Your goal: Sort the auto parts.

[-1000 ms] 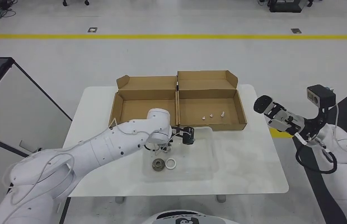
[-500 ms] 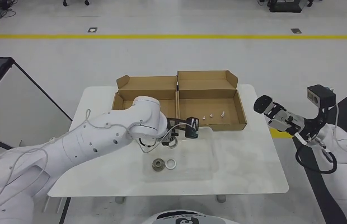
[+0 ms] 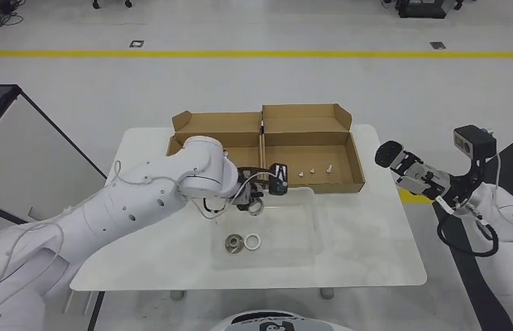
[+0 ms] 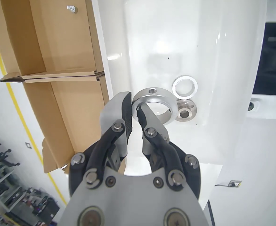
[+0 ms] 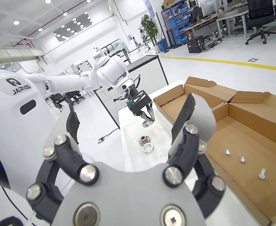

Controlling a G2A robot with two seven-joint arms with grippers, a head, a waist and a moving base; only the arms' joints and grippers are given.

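Auto parts: three bolts (image 5: 242, 159) boxed, your left gripper (image 4: 134, 109) clamps the collar (image 4: 154, 105), flange (image 4: 184, 113) and ring (image 4: 184, 87) beneath it unsorted.

The left arm (image 3: 149, 207) bars the left side of the table (image 3: 364, 240), its left gripper (image 4: 133, 105) holding a metal collar (image 4: 168, 109) over the far-left corner of the tray (image 3: 294, 236), close to the cardboard boxes (image 3: 323, 153); passage seems open over the tray's right half.
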